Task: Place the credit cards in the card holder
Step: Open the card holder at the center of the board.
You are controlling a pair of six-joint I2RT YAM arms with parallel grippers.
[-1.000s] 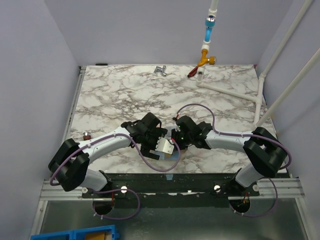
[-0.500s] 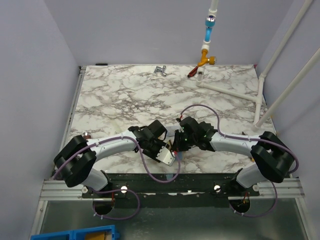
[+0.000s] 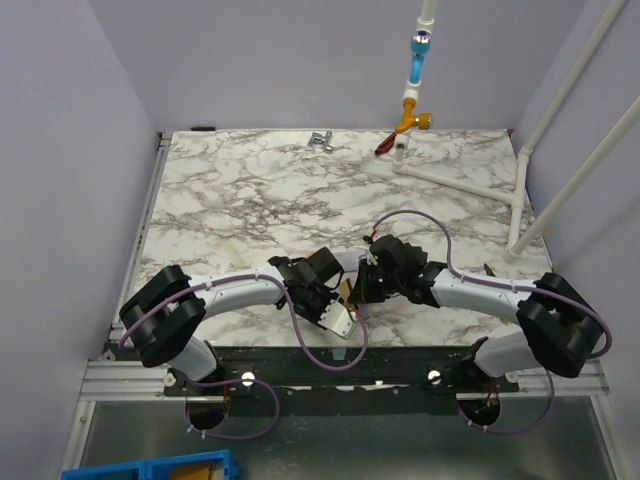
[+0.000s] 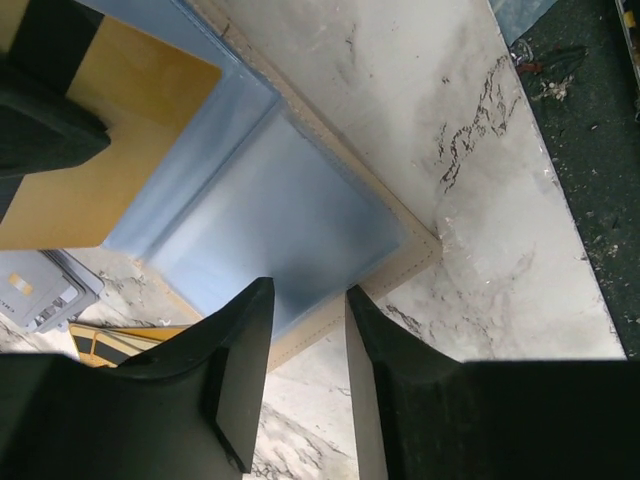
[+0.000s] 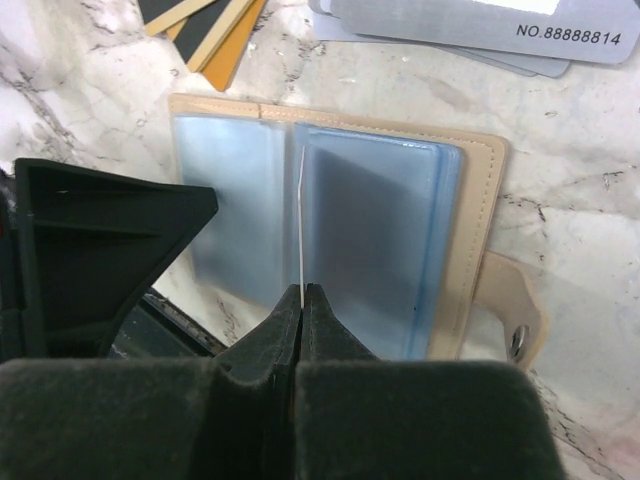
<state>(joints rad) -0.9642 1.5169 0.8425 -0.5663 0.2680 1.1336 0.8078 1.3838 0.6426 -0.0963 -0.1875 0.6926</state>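
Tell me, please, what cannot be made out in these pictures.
Left wrist view: whether the left fingers grip the card holder or straddle it.
Top view: the card holder mostly hidden under the left arm and right arm.
Right wrist view: grey cards and gold cards cut off by the top edge; count unclear.

Tan card holder (image 5: 480, 200), pale-blue sleeves (image 5: 370, 230), grey-veined white table (image 3: 250, 190).

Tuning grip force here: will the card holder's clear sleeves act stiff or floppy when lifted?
Probably floppy: the sleeve looks thin. Likely slippery, given its glossy sheen. The card holder looks thin and light, so it may slide.
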